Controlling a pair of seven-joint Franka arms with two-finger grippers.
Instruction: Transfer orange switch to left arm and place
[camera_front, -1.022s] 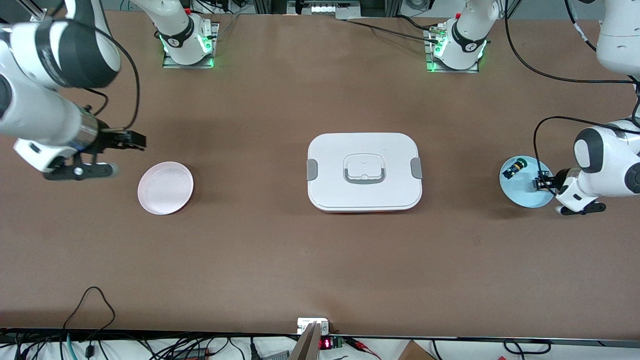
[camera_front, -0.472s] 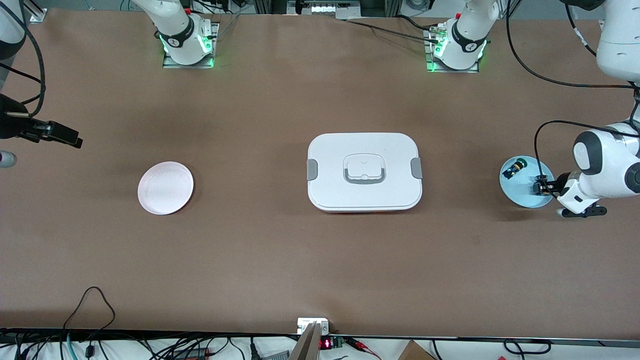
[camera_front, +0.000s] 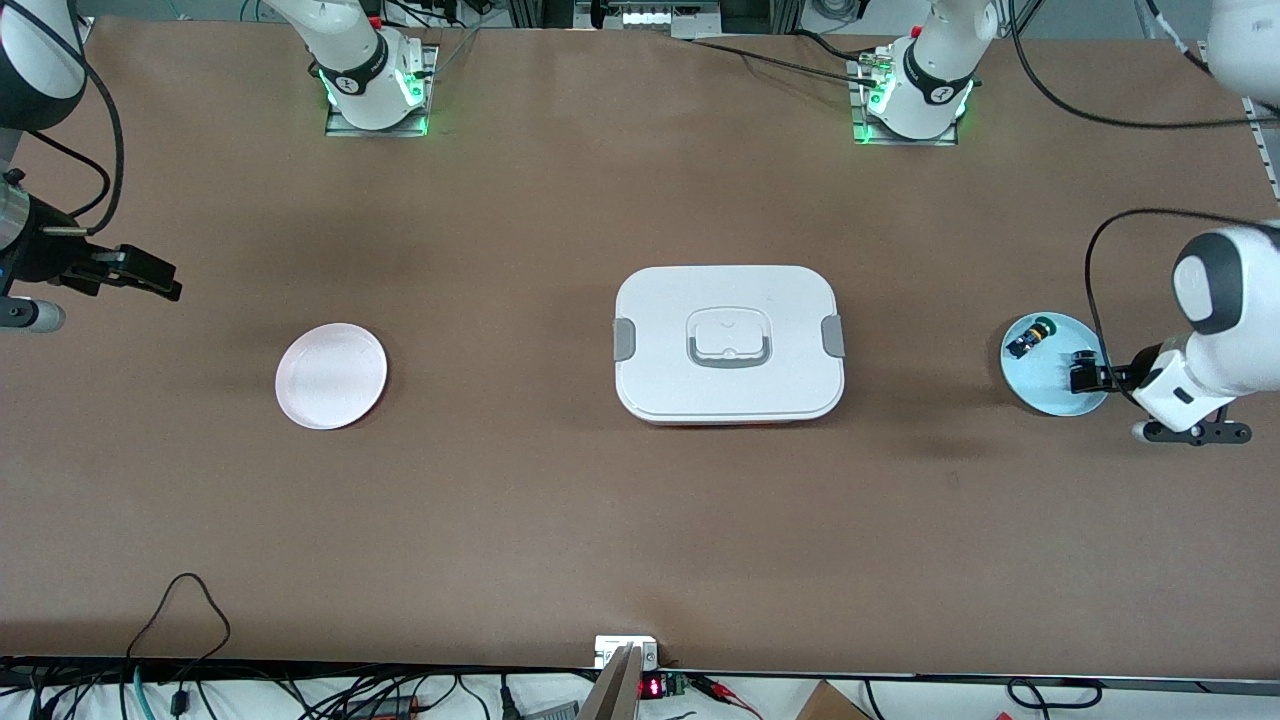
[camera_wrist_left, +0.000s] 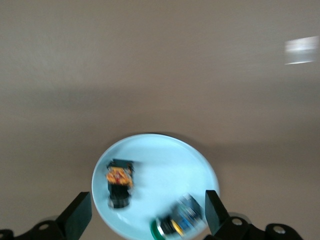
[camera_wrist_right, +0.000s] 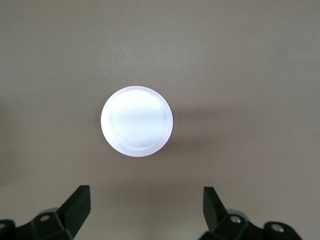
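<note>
The orange switch lies on its side on a light blue plate at the left arm's end of the table. My left gripper hangs above that plate, open, with nothing between its fingers. The white box sits shut in the middle of the table. Above the table's edge at the right arm's end, my right gripper is open and empty. The right wrist view shows that gripper looking down at a pink plate with nothing on it.
A black-and-blue switch with a green cap shares the blue plate with the orange one. The pink plate lies between the box and the right arm's end. Cables and a small display run along the edge nearest the front camera.
The left gripper has gone from shut to open and lifted off the blue plate, toward its own end of the table. The right arm has swung away from the pink plate to the table's edge.
</note>
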